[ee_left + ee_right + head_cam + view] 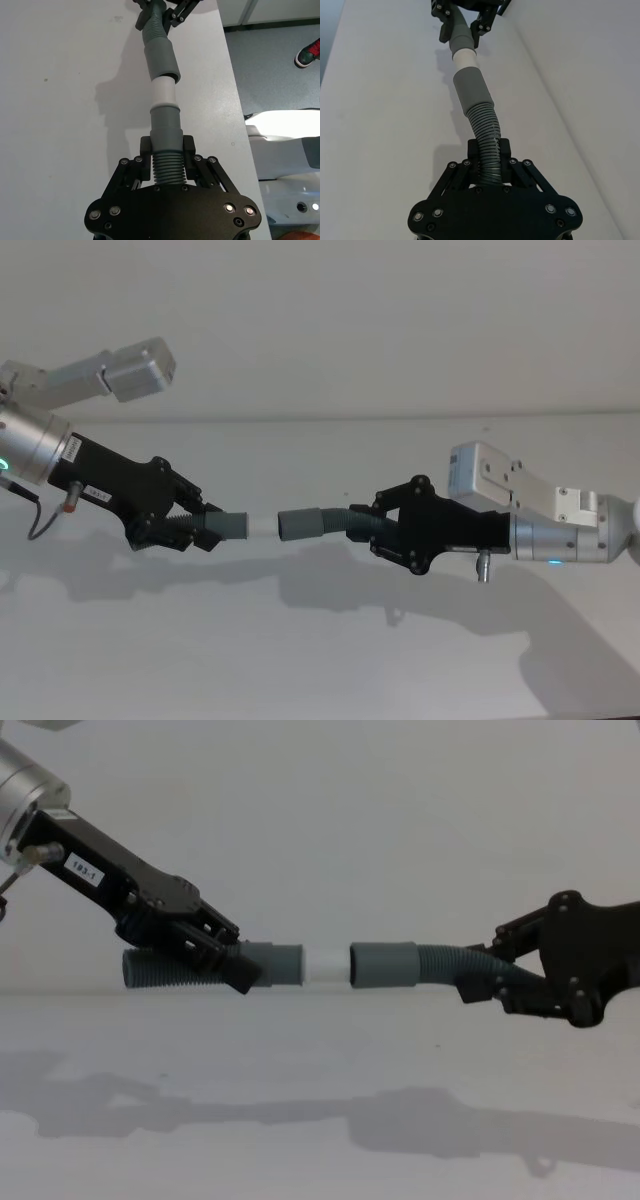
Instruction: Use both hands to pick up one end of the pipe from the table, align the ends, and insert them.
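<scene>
Holding one hose piece each, the two grippers meet in the middle of the head view, above the white table (320, 660). The left gripper (205, 527) comes in from the left edge, and its fingers are squeezed shut on the ribbed part of the left hose piece (200, 967), right behind its grey cuff (272, 964). A white tip (329, 965) sticks out of that cuff and points at the other piece. The right gripper (385, 527) comes in from the right edge, and its fingers are closed tight around the ribs of the right hose piece (335, 523). That piece ends in a wider grey sleeve (383, 964). In the chest view the white tip reaches the mouth of the sleeve, and both pieces sit in one line at mid-height. I cannot tell how far in the tip sits. Both pieces are up in the air, and their dark shadows lie on the table below.
</scene>
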